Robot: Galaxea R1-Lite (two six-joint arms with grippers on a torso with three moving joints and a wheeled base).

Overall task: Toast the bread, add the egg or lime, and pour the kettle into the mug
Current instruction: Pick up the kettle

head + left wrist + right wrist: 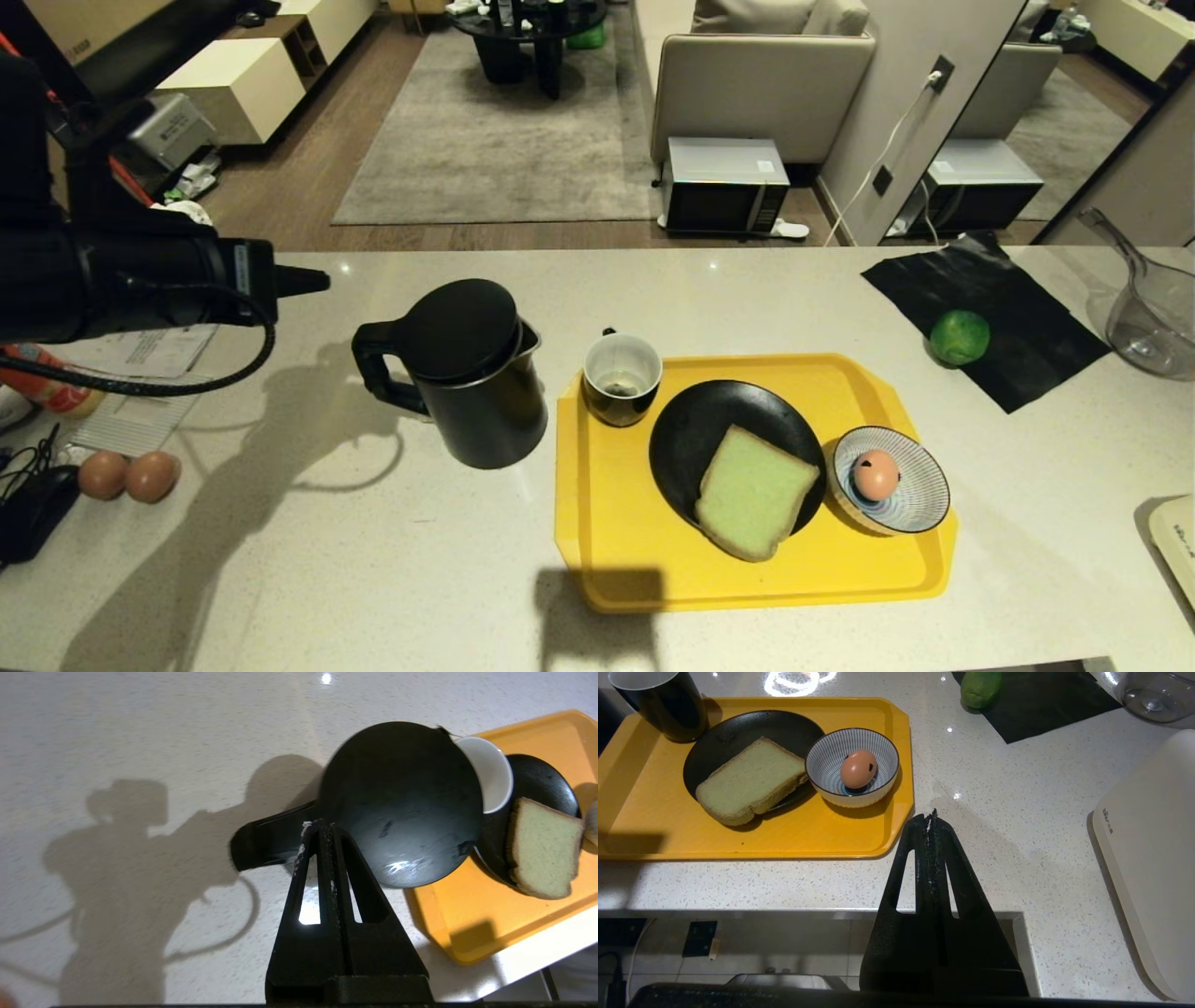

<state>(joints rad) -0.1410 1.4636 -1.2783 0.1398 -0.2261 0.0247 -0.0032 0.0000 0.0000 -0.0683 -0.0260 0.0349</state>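
nearest us, our right tool clenched, empty, off the tray; on the tray, bread on a black plate, egg in a striped bowl, mug; kettle left; left tool clenched above the surface; lime far right

My left arm is bulky matte black with a small pale-blue label strip near the wrist; a black cable loops under it, left of the kettle. My left pincer tapers to a black cone-like tip. Close up, both pincers are black, two flat triangular fingers pressed together, each with a cut-out slot; left has white flecks along the seam. My right pincer has rough, gritty inner edges.
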